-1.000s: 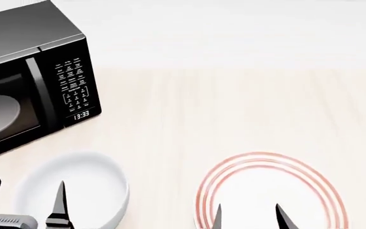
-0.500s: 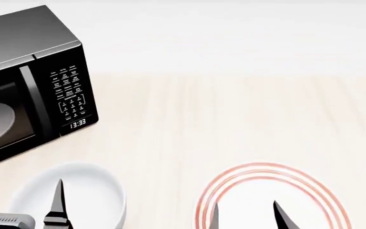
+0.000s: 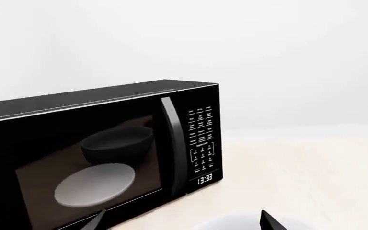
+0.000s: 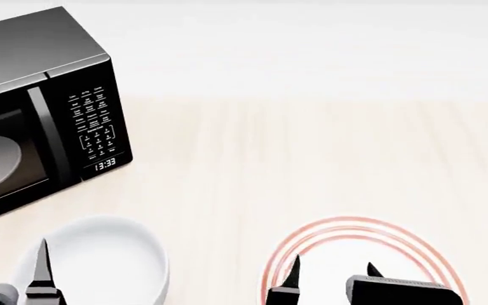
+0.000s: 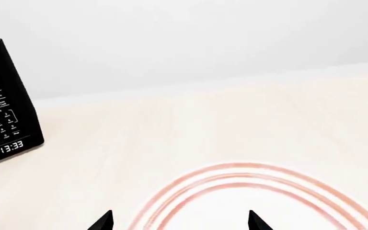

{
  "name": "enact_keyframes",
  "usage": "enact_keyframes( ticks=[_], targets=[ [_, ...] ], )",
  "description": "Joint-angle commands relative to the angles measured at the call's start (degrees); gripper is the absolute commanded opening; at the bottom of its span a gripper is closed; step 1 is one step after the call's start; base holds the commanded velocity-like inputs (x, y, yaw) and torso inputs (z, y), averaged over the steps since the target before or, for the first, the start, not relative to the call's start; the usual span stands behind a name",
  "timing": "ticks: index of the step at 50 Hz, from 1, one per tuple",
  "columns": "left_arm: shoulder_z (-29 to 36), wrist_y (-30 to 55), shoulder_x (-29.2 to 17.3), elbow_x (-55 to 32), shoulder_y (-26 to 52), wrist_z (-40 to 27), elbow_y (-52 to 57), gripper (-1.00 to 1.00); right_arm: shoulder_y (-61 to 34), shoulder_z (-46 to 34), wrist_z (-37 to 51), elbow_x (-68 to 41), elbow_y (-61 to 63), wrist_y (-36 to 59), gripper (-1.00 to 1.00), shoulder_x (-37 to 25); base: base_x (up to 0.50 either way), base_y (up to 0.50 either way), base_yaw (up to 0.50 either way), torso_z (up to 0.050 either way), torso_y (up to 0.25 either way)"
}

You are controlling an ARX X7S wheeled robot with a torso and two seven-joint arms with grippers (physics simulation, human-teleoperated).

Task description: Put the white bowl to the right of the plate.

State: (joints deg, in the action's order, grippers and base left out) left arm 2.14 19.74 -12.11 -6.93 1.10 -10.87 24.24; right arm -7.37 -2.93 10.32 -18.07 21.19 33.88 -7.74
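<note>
The white bowl (image 4: pixel 100 262) sits on the table at the near left, and its rim (image 3: pixel 248 224) just shows in the left wrist view. To its right lies the plate (image 4: pixel 358 251) with red-orange rings, also filling the right wrist view (image 5: pixel 254 191). My left gripper (image 3: pixel 182 221) is open and empty; one of its fingers (image 4: pixel 40 270) hangs over the bowl's left part. My right gripper (image 4: pixel 330 274) is open above the plate's near-left part, its jaws straddling the rim rings (image 5: pixel 179 221). Neither gripper holds anything.
A black microwave (image 4: pixel 32 108) stands at the back left, door shut, clock reading 13:33; a pale disc (image 3: pixel 94 184) shows through its door. The light wood table (image 4: pixel 312 152) stretches behind and to the right of the plate, ending at a white wall.
My left gripper has shifted left, so only one finger now shows in the head view. My right gripper has moved forward over the plate and its body has come into view.
</note>
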Motion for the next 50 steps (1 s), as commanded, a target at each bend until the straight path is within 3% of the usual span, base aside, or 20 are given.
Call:
enact_keyframes(
  ticks=[1, 7, 17, 23, 31, 33, 35, 40, 50],
  targets=[
    [-1.88, 1.25, -0.79, 6.47, -1.53, -7.08, 3.18, 1.0, -5.68, 1.54, 0.13, -8.37, 3.91, 12.75, 1.0, 0.42, 0.0, 0.0, 0.0, 0.0, 0.0],
    [-4.38, 6.4, -1.47, 2.29, -3.13, -5.28, 7.6, 1.0, -9.35, 4.59, -1.88, -19.3, 9.58, 22.72, 1.0, 0.58, 0.0, 0.0, 0.0, 0.0, 0.0],
    [-7.33, 7.43, -2.05, -2.01, -2.78, -3.54, 7.87, 1.0, -13.1, -1.26, 2.32, -17.4, 10.24, 27.68, 1.0, -0.01, 0.0, 0.0, 0.0, 0.0, 0.0],
    [-11.02, 8.47, -2.4, -4.82, -2.69, -3.51, 8.66, 1.0, -15.89, 1.61, 9.61, -17.41, 8.68, 27.65, 1.0, 6.13, 0.0, 0.0, 0.0, 0.0, 0.0],
    [-15.32, 8.48, -2.84, -7.49, -2.33, -3.53, 7.74, 1.0, -18.73, -4.91, 9.81, -18.07, 2.46, 28.48, 1.0, 6.02, 0.0, 0.0, 0.0, 0.0, 0.0],
    [-15.49, 8.64, -3.0, -7.47, -2.15, -3.69, 7.47, 1.0, -19.72, -3.49, 9.26, -22.26, 1.14, 30.62, 1.0, 7.15, 0.0, 0.0, 0.0, 0.0, 0.0],
    [-15.78, 8.37, -3.17, -7.54, -2.09, -3.63, 7.01, 1.0, -21.46, -6.49, 11.14, -22.57, -1.1, 31.04, 1.0, 6.09, 0.0, 0.0, 0.0, 0.0, 0.0],
    [-16.68, 8.41, -3.42, -7.98, -2.06, -3.76, 6.36, 1.0, -23.38, -4.79, 20.57, -32.94, -4.72, 31.01, 1.0, 7.36, 0.0, 0.0, 0.0, 0.0, 0.0],
    [-17.19, 9.22, -4.12, -8.56, -1.96, -3.74, 5.78, 1.0, -28.4, -12.3, 33.89, -38.94, -4.46, 33.06, 1.0, 7.48, 0.0, 0.0, 0.0, 0.0, 0.0]
  ],
)
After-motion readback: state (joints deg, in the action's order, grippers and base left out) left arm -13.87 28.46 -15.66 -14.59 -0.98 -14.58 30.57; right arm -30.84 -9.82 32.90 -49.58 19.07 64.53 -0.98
